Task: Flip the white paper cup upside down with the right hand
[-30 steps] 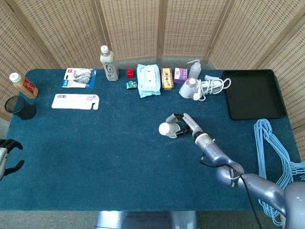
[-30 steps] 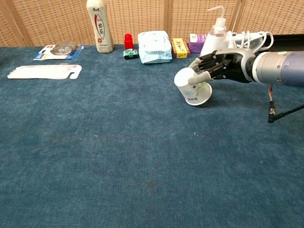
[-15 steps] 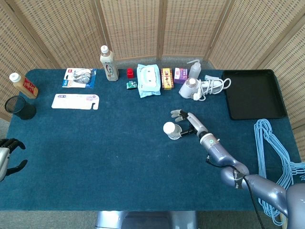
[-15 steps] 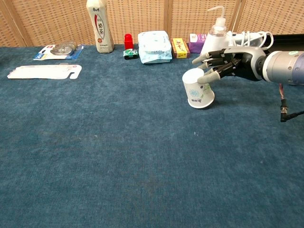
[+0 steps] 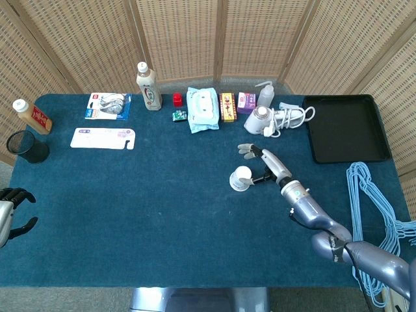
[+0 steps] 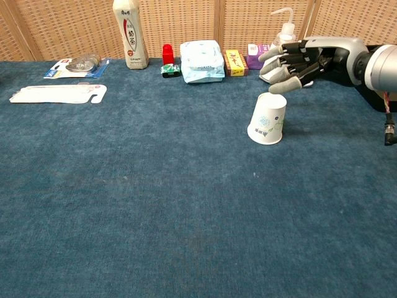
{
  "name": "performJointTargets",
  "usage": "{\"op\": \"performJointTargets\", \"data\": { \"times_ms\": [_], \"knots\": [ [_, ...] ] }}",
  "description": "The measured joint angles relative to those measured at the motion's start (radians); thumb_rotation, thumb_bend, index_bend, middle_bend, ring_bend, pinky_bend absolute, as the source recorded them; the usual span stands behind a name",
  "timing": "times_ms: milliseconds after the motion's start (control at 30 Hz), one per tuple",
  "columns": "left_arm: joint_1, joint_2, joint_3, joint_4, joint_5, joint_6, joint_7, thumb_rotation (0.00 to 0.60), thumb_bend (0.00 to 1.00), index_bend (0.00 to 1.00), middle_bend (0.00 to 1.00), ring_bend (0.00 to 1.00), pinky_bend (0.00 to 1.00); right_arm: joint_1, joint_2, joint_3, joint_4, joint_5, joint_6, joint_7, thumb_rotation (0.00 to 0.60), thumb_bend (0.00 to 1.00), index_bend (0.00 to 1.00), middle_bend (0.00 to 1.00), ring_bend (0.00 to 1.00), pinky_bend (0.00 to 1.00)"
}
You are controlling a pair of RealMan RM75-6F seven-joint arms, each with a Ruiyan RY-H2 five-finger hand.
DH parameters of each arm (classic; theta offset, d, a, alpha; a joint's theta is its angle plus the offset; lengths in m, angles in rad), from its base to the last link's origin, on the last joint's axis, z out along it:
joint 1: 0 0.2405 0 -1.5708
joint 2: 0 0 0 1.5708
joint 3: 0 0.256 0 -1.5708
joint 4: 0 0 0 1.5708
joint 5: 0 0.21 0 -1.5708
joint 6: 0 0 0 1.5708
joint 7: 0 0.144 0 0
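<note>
The white paper cup (image 5: pixel 240 179) (image 6: pixel 268 119) stands upside down on the blue table, its wide rim on the cloth and its closed base up. My right hand (image 5: pixel 262 159) (image 6: pixel 296 62) hovers just behind and above the cup with its fingers spread, holding nothing and clear of the cup. My left hand (image 5: pixel 12 208) sits at the far left edge of the head view, off the table, with fingers curled and nothing in it; the chest view does not show it.
Along the back stand a drink bottle (image 5: pixel 148 86), a red cap (image 5: pixel 177 99), a wipes pack (image 5: pixel 202 109), small boxes (image 5: pixel 227 106), a squeeze bottle (image 5: pixel 265 95) and a hair dryer (image 5: pixel 263 121). A black tray (image 5: pixel 344 128) lies at the right, blue hangers (image 5: pixel 370 214) on the table's right edge.
My right hand let go of the cup and rose back and to the right, fingers opening. The cup went from tilted in the grip to standing inverted on the table.
</note>
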Motion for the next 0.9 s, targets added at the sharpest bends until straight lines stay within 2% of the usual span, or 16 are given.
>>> {"op": "performJointTargets", "data": {
  "times_ms": [133,333,667,900],
  "knots": [
    [0.002,-0.005,0.003,0.007,-0.003,-0.004,-0.005,0.510,0.21,0.44,0.40,0.33,0.32,-0.022,0.026,-0.001,-0.040,-0.013,0.078,-0.047,0.600,0.24,0.30,0.28,0.28,0.12],
    [0.014,-0.024,0.013,0.019,-0.001,0.003,-0.025,0.522,0.22,0.45,0.40,0.33,0.32,-0.081,0.056,-0.016,-0.115,-0.012,0.228,-0.255,0.600,0.24,0.40,0.33,0.30,0.13],
    [0.052,-0.072,0.045,0.058,0.030,0.037,-0.053,0.520,0.21,0.45,0.40,0.33,0.32,-0.281,0.130,-0.109,-0.306,0.023,0.534,-0.719,0.600,0.24,0.46,0.37,0.33,0.17],
    [0.079,-0.132,0.051,0.126,0.073,0.110,-0.082,0.535,0.21,0.45,0.40,0.33,0.32,-0.430,0.181,-0.190,-0.439,0.064,0.709,-0.921,0.600,0.24,0.47,0.37,0.33,0.18]
  ]
}}
